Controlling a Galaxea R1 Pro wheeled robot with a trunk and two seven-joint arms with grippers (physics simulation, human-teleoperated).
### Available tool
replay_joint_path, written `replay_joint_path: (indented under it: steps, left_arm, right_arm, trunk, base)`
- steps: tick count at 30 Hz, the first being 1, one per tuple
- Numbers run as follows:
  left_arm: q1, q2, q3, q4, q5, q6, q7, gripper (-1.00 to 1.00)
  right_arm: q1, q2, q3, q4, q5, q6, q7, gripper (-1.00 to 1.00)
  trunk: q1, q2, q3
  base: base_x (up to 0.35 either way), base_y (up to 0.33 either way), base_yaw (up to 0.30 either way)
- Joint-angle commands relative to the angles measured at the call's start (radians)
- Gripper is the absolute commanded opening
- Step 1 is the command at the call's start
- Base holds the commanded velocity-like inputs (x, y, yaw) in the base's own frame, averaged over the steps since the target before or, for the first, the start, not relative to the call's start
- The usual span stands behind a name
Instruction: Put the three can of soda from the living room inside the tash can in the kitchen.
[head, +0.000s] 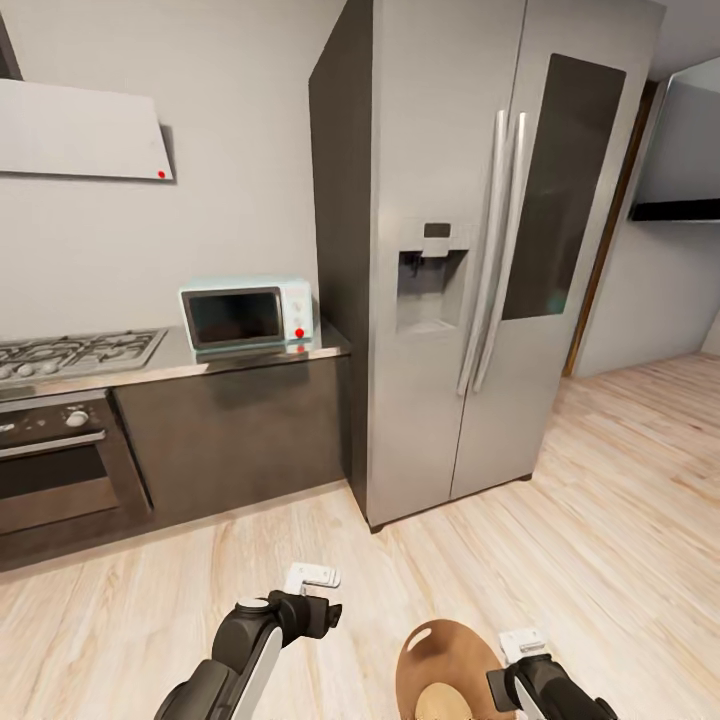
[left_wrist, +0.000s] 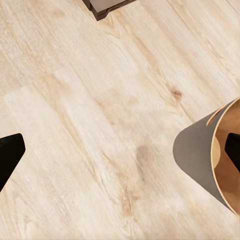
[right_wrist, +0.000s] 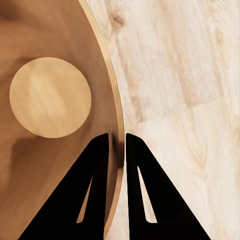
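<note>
Pinching the rim of the tash can (right_wrist: 55, 95), the right tool (right_wrist: 116, 142) has one finger inside the wall and one outside, drawn close together on the thin edge. From the head camera the tash can (head: 440, 655) hangs low in front of the robot, just beside the right tool (head: 522, 660), its tan-brown inside and pale round bottom facing up. The left tool (head: 312, 578) hangs over the light wood floor (head: 620, 480) with its fingers spread wide apart; in the left wrist view the fingers (left_wrist: 9, 155) sit at opposite edges, with bare floor (left_wrist: 100, 110) between them and the grey outside of the tash can (left_wrist: 197, 155) near one side. Ahead stands a steel fridge (head: 470, 250), and beside it a dark cabinet whose desk (head: 160, 362) carries a pale blue microwave (head: 245, 314) and a gas hob (head: 75, 352) above an oven (head: 60, 460)
</note>
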Motion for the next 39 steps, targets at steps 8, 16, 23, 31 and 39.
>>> replay_joint_path:
  steps: [8, 16, 23, 31, 39]
  left_arm:
    - [0.000, -0.001, -0.001, 0.001, -0.001, 0.000, 0.001, 1.00]
    - [-0.001, -0.001, 0.001, 0.017, -0.003, -0.001, 0.001, 1.00]
    - [-0.004, -0.008, 0.003, 0.110, 0.007, -0.002, 0.004, 1.00]
    - [-0.007, -0.013, 0.004, 0.186, 0.007, -0.054, 0.013, 1.00]
    - [-0.060, -0.015, 0.004, 0.327, 0.048, -0.096, 0.017, 1.00]
  right_arm:
    - [0.000, 0.000, -0.002, -0.176, -0.006, 0.171, 0.004, -1.00]
    - [-0.035, -0.001, -0.012, -0.348, -0.015, 0.332, -0.004, -1.00]
    - [-0.046, 0.000, -0.028, -0.335, -0.018, 0.333, -0.009, -1.00]
    - [-0.049, 0.001, -0.047, -0.215, -0.019, 0.237, -0.010, -1.00]
    - [-0.049, 0.000, -0.050, -0.134, -0.020, 0.147, -0.007, -1.00]
  trunk:
    - [0.000, 0.000, -0.001]
    - [0.000, 0.000, -0.001]
    - [0.000, 0.000, -0.001]
    - [0.000, 0.000, -0.001]
    - [0.000, 0.000, -0.001]
  base:
    - [0.000, 0.000, 0.000]
    - [0.000, 0.000, 0.000]
    - [0.000, 0.000, 0.000]
    - [0.000, 0.000, 0.000]
    - [0.000, 0.000, 0.000]
